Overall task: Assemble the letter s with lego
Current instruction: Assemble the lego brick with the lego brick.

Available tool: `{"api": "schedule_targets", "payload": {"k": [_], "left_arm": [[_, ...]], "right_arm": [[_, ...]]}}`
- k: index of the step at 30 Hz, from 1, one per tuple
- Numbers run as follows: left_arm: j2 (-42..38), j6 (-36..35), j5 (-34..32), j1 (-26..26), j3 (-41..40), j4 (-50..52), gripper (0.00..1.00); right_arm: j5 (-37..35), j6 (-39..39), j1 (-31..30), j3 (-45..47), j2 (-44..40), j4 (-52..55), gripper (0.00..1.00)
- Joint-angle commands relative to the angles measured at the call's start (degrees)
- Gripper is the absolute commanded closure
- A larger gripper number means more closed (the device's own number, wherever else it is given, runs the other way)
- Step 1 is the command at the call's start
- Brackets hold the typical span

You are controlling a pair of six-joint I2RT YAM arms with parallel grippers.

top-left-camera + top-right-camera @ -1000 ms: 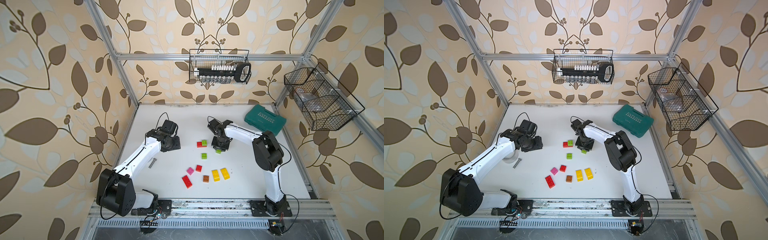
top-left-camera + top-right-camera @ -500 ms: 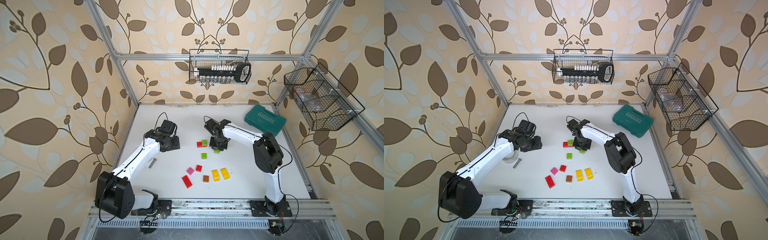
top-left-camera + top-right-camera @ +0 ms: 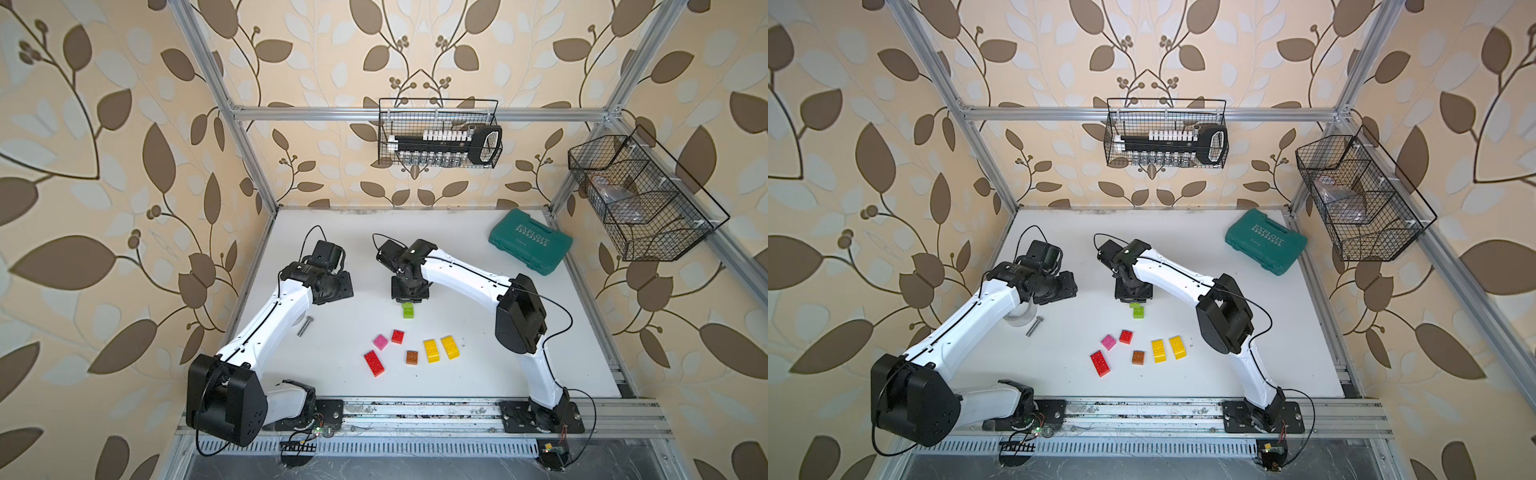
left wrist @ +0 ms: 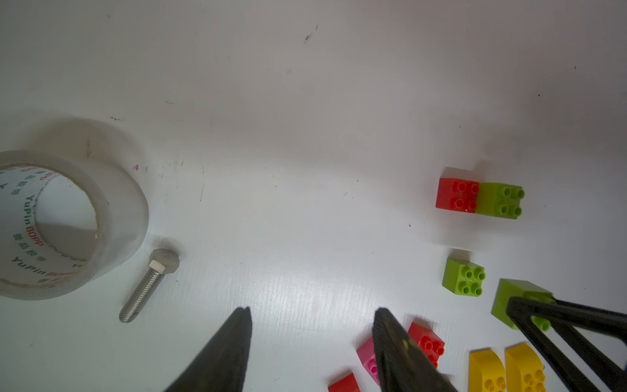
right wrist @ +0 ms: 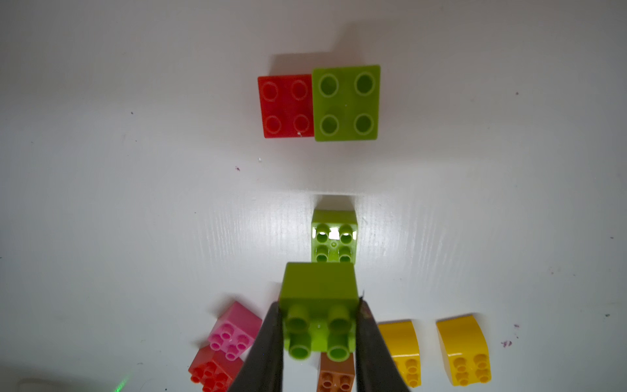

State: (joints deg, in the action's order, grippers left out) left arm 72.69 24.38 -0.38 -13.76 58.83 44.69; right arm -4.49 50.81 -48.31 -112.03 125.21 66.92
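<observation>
We're barely started on the S: just a lime square [image 5: 346, 103] stacked on one end of a longer red brick. Our right gripper [image 5: 319, 307] is clamped on a held lime brick [image 5: 319, 283], just beside the loose lime brick [image 5: 334, 237]. The left gripper [image 4: 312, 310] gapes, empty. Count: three lime, three red, two yellow bricks [image 5: 400, 342], one pink brick [image 5: 234, 329], one brown brick [image 5: 336, 371].
</observation>
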Motion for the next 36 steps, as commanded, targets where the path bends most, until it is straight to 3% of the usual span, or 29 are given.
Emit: {"api": "schedule_targets", "payload": {"k": [1, 13, 36], "left_arm": [[-1.3, -0.9, 0.4, 0.8, -0.4, -0.7, 0.40], [-1.3, -1.0, 0.6, 1.3, -0.5, -0.7, 0.40], [-1.2, -1.1, 0.7, 1.6, -0.6, -0.7, 0.40]], "right_arm": [[0.3, -0.6, 0.0, -2.6, 3.2, 2.5, 1.00], [1.5, -0.7, 0.1, -4.6, 6.9, 2.0, 1.00], [2.3, -0.7, 0.2, 0.9, 5.8, -0.7, 1.00]]}}
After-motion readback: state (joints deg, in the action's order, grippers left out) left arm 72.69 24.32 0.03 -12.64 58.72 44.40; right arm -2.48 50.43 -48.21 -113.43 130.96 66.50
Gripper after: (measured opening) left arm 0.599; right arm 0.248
